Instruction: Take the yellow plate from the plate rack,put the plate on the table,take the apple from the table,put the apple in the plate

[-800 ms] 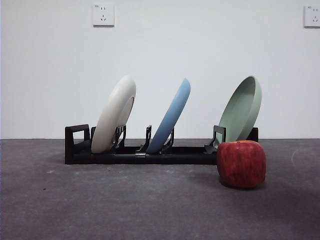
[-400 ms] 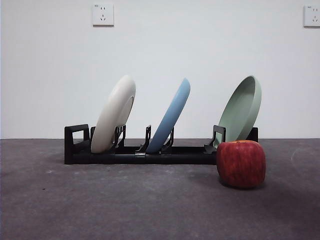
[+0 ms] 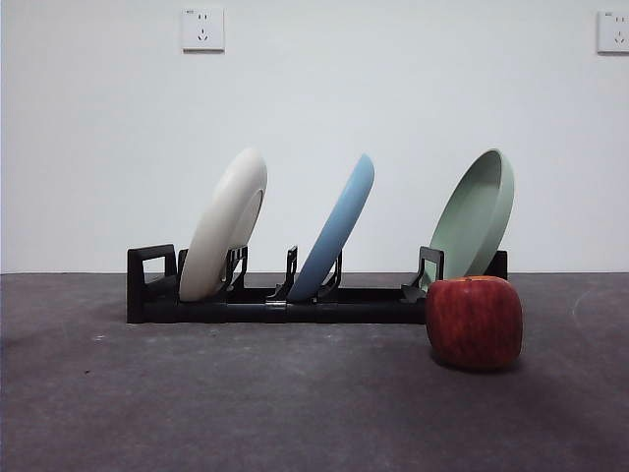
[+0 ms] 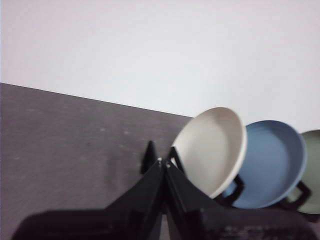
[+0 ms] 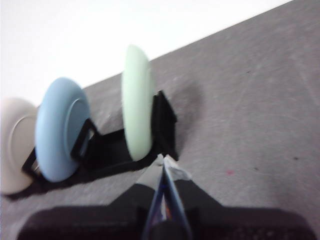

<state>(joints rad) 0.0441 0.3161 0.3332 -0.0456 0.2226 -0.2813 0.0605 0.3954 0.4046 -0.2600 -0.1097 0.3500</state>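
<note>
The cream yellow plate point(image 3: 226, 224) leans in the left slot of the black plate rack point(image 3: 295, 300) on the dark grey table point(image 3: 246, 403). The red apple point(image 3: 475, 322) sits on the table in front of the rack's right end. Neither arm shows in the front view. My left gripper point(image 4: 163, 162) is shut with nothing in it and hangs apart from the yellow plate point(image 4: 211, 150), on its hollow side. My right gripper point(image 5: 163, 159) is shut and empty, off the rack's point(image 5: 112, 147) green-plate end, with the yellow plate point(image 5: 12, 145) farthest from it. The apple is out of both wrist views.
A light-blue plate point(image 3: 337, 228) stands in the rack's middle slot and a sage-green plate point(image 3: 476, 214) in its right slot. A white wall with two sockets rises behind the table. The rack's handle loop point(image 3: 151, 278) is at its left end.
</note>
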